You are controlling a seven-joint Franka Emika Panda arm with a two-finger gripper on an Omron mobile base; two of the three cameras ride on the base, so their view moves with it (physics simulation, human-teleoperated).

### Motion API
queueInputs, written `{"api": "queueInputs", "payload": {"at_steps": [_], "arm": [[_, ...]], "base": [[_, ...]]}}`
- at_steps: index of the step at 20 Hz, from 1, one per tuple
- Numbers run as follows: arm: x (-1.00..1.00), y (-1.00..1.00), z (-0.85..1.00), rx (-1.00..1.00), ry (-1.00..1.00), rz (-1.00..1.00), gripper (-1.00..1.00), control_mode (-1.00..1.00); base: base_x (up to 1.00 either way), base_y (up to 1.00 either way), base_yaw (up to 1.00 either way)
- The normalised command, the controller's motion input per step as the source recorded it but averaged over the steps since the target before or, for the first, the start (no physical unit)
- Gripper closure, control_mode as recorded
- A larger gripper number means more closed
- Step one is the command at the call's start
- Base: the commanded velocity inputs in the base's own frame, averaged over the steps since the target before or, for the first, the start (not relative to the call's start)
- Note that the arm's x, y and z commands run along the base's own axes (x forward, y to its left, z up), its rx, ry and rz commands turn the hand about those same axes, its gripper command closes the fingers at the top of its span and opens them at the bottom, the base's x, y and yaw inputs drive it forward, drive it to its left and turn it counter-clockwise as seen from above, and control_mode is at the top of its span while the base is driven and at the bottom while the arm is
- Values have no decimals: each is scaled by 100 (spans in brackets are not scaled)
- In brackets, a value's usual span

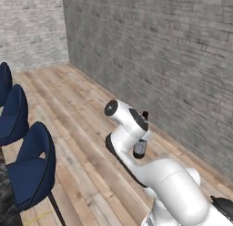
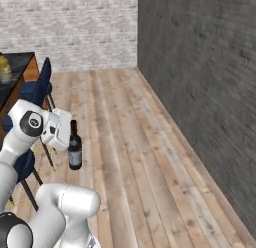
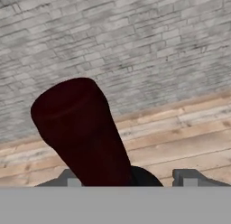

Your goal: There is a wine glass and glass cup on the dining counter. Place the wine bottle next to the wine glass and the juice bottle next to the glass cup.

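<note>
The tool (image 2: 70,134) was mostly hidden behind the white wrist in the right base view, and its fingers (image 3: 188,177) showed only as grey stubs at the bottom of the hand view. It was closed on the wine bottle (image 2: 75,147), a slim, dark, narrow-necked bottle with a pale label, held upright in the air above the wooden plank floor (image 2: 130,157). In the hand view the bottle's neck (image 3: 81,128) rose as a smooth, dark maroon cylinder between the fingers. In the left base view only the top of its neck and its labelled lower part showed past the arm. Far left, the black counter (image 2: 20,62) was cut off by the frame edge; a blurred yellow-orange juice bottle (image 2: 5,69) stood on it. Blue chairs (image 1: 32,168) stood beside it, against rough grey brick walls (image 1: 159,52).
</note>
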Motion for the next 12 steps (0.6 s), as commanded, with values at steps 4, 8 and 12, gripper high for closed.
{"api": "queueInputs", "payload": {"at_steps": [4, 8, 12], "arm": [[0, 0, 0, 0, 0, 0, 100, 100], [0, 0, 0, 0, 0, 0, 100, 100], [0, 0, 0, 0, 0, 0, 100, 100]], "base": [[66, -23, 30], [65, -22, 32], [64, -19, 35]]}}
